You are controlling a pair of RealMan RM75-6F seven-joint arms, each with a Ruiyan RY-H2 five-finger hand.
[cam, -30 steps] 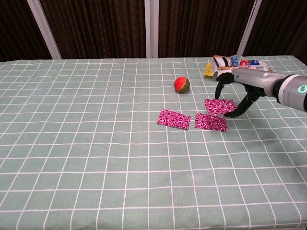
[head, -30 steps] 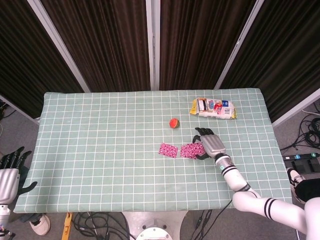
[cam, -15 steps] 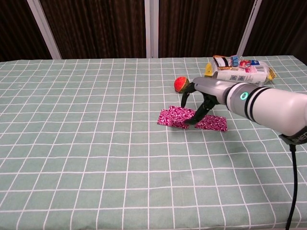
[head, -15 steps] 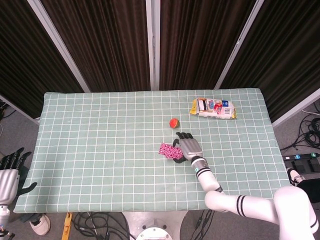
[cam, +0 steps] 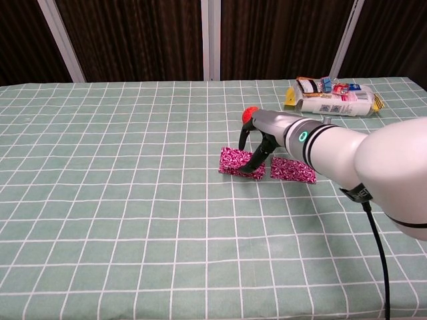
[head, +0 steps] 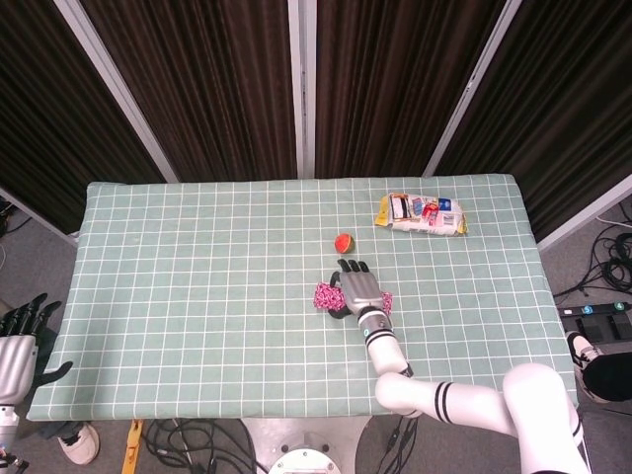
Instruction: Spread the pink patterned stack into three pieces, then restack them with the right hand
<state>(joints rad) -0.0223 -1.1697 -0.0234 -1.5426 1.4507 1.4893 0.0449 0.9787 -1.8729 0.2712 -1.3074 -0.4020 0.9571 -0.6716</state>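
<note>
Pink patterned pieces (cam: 235, 161) are seen at frame centre, one (cam: 293, 170) lying just right. The right hand (cam: 257, 148), moved leftward since a second ago, is lowered onto the left piece; its grasp cannot be told. The left hand (head: 18, 346) hangs open, lower left.

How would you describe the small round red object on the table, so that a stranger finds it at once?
On the green checked tablecloth, look just beyond the right hand and the pink patterned pieces. The small red ball lies there, the only round thing, unlike the flat snack packet farther back.
</note>
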